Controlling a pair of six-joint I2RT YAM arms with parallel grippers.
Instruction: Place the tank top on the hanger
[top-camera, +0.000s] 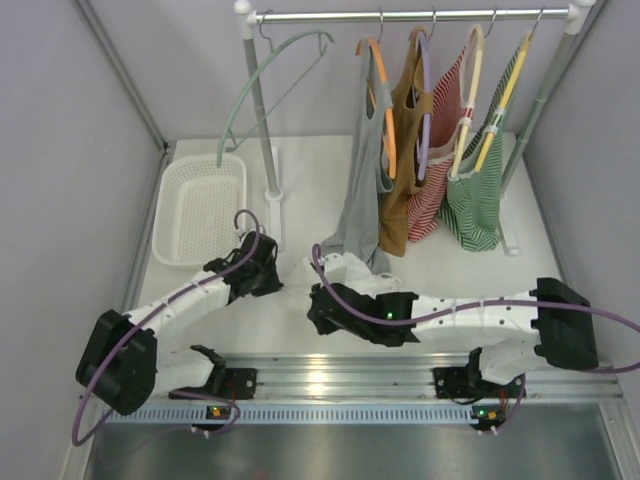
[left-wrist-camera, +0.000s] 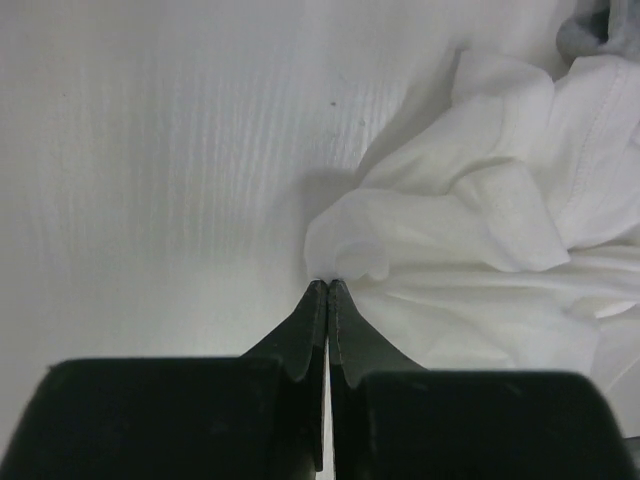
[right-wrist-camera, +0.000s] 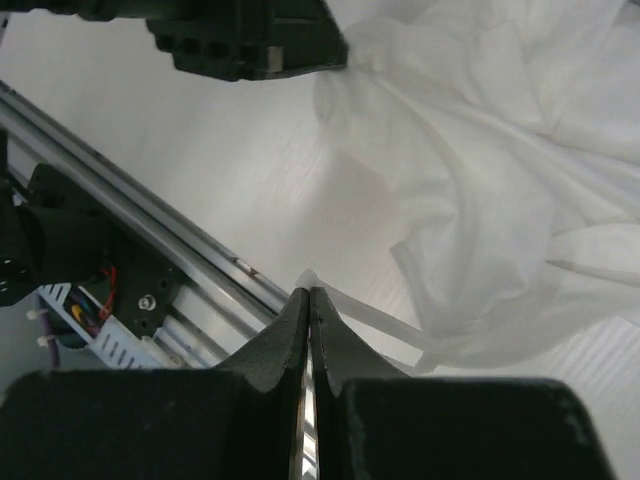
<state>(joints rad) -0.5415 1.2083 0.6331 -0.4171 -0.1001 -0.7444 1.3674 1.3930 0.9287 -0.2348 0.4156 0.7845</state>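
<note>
The white tank top (top-camera: 352, 274) lies crumpled on the table between my two grippers. In the left wrist view it (left-wrist-camera: 480, 230) is a bunched heap at the right, and my left gripper (left-wrist-camera: 328, 284) is shut on its near edge. In the right wrist view my right gripper (right-wrist-camera: 308, 291) is shut on a thin strap of the top (right-wrist-camera: 500, 170), well above the table. From above, the left gripper (top-camera: 276, 274) is at the top's left edge and the right gripper (top-camera: 316, 304) at its near-left corner. The sage-green hanger (top-camera: 262, 78) hangs by its hook at the left end of the rack rail.
A white mesh basket (top-camera: 198, 206) sits at the back left. The rack (top-camera: 400, 15) holds a grey top (top-camera: 362, 190), a brown top (top-camera: 402, 170) and two striped tops (top-camera: 470, 190) on other hangers. A metal rail (top-camera: 330, 375) runs along the near edge.
</note>
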